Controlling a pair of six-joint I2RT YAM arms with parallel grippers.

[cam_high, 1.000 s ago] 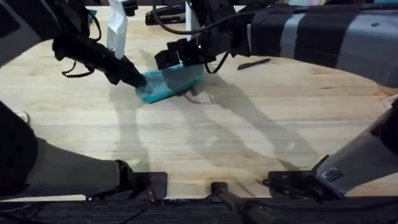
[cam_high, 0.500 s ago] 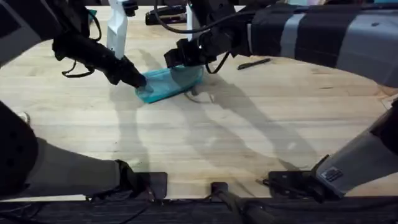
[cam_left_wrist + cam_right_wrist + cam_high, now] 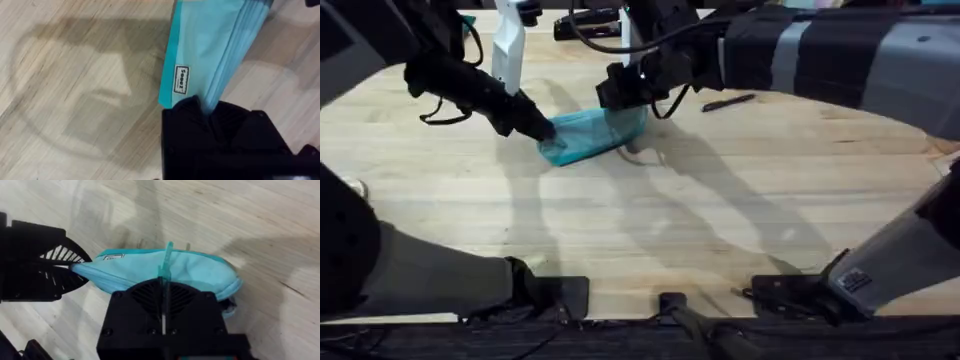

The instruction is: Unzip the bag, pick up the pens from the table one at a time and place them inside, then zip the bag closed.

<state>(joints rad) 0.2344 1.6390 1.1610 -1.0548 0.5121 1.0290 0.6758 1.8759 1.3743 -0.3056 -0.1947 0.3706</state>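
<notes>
The teal bag [image 3: 592, 134] lies on the table [image 3: 650, 220] at the back centre. My left gripper [image 3: 544, 128] is shut on the bag's left end; the left wrist view shows the teal fabric [image 3: 210, 45] pinched in my left gripper [image 3: 205, 106], beside a small label [image 3: 181, 80]. My right gripper [image 3: 622, 92] hangs over the bag's top edge. In the right wrist view my right gripper [image 3: 164, 282] is shut on the upright teal pull tab [image 3: 167, 260] of the bag [image 3: 200, 275]. A black pen [image 3: 728, 102] lies to the right of the bag.
A black item [image 3: 585, 22] lies at the table's back edge behind the bag. Both arms reach across the back half of the table. The bare planks in front of the bag stretch to the arms' bases.
My right gripper has closed on the pull tab at the bag's top edge. The left gripper and the bag's left end have stayed put.
</notes>
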